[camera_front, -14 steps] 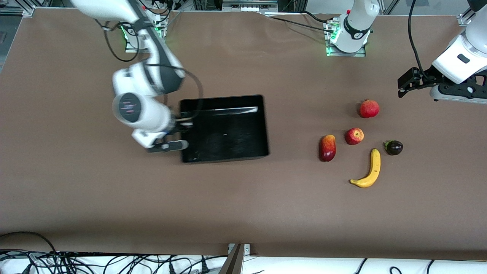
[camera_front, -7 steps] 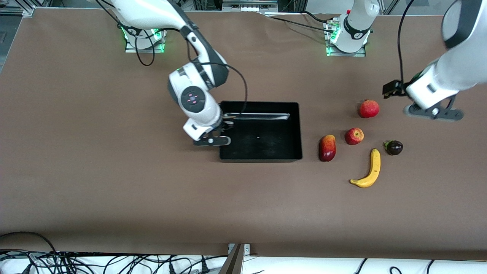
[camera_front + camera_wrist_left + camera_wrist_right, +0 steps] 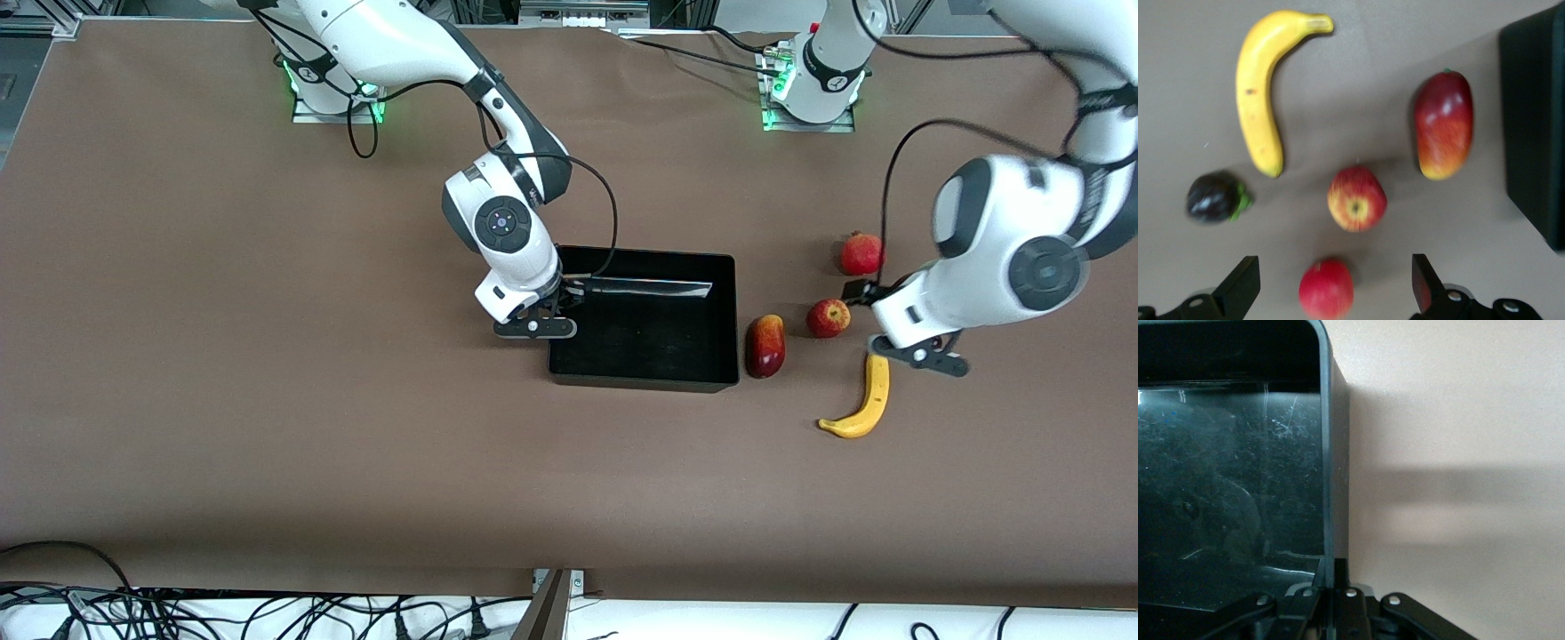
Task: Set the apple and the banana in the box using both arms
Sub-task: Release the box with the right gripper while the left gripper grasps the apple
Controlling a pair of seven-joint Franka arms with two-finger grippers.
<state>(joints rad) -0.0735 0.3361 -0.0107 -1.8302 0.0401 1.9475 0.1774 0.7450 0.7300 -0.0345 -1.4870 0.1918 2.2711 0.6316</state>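
The right pincer [image 3: 549, 307] is clamped shut on the wall of the box [image 3: 644, 380], at the box's end toward the right arm; the right wrist view shows that wall [image 3: 1327, 487] running straight into its closed fingers. The box rests on the brown tabletop [image 3: 267, 400] near its middle.

The left pincer [image 3: 1331, 283] hangs with its jaws wide apart and nothing between them, over the fruit at the left arm's end of the tabletop. Below it lie the apple [image 3: 828, 317] and, farther from the front camera, a larger all-red fruit [image 3: 861, 254]. The banana [image 3: 866, 400] lies nearer the front camera than the apple. A mango [image 3: 765, 345] sits just beside the box, between it and the apple. A small dark fruit [image 3: 1215, 197] lies near the banana's tip.
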